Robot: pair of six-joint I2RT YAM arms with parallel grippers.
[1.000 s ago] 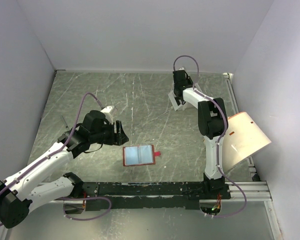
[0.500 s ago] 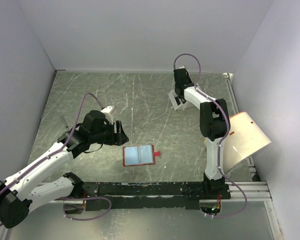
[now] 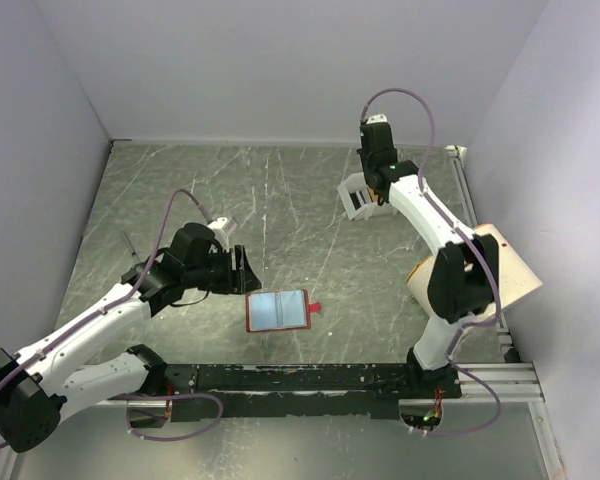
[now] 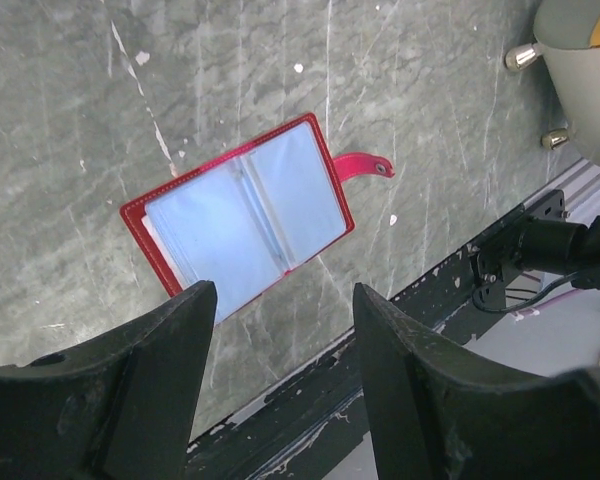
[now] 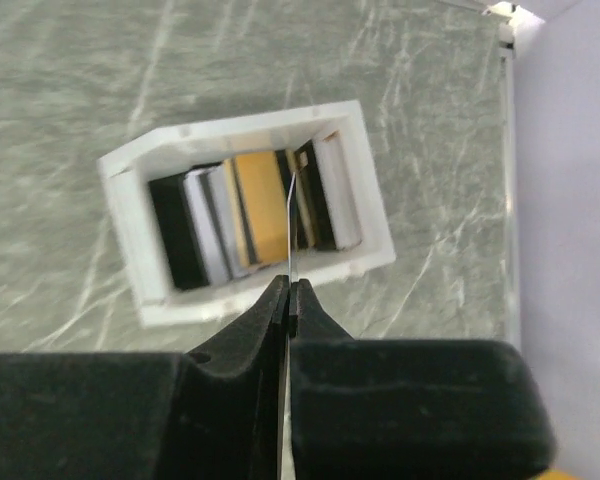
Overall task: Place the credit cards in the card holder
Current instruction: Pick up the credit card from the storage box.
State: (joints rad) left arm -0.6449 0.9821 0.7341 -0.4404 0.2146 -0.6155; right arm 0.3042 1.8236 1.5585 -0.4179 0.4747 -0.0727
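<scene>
The card holder (image 3: 278,311) lies open on the table, red with pale blue pockets (image 4: 240,215) and its snap tab to the right. My left gripper (image 3: 242,272) hovers just left of it, open, nothing between its fingers (image 4: 285,295). Several credit cards (image 5: 260,205) stand on edge in a white open-topped box (image 5: 130,230) at the far right (image 3: 352,200). My right gripper (image 5: 291,285) is above that box, shut on one thin credit card (image 5: 293,225) seen edge-on, its lower end still over the box. In the top view the right gripper (image 3: 378,190) is over the box.
A large cream curved object (image 3: 490,270) stands at the right edge behind the right arm; its metal feet show in the left wrist view (image 4: 525,55). A black rail (image 3: 310,378) runs along the near table edge. Walls close the left, back and right.
My right gripper has shut on a card and risen from the box, the right arm stretching up. The left gripper has edged slightly toward the card holder.
</scene>
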